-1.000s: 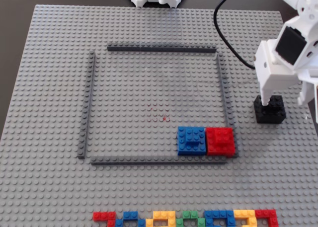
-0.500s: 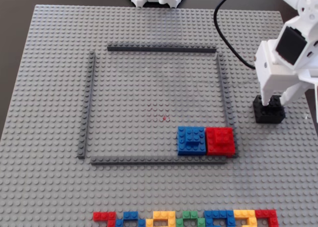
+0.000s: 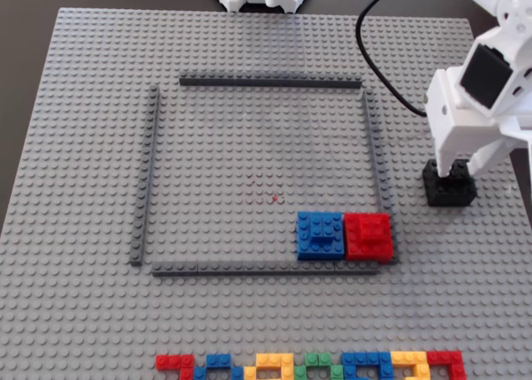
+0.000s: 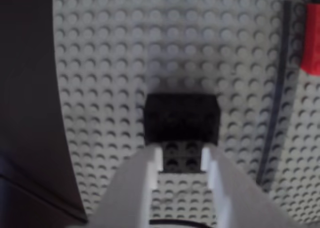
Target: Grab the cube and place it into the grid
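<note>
Grabbing the cube [image 3: 450, 189] at the right of the fixed view, outside the grid [image 3: 373, 147], with gripper [image 4: 182, 155] down on its top bump and jaws seeming to pinch it; next comes lifting, then moving left into the grid.

A hobby tabletop: grey studded Lego baseplate [image 3: 100, 147] on a dark table [image 3: 21, 81].

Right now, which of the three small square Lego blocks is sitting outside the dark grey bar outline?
The small black square Lego block, under the white fingers; the blue and red square blocks sit inside the outline's lower right corner.
</note>
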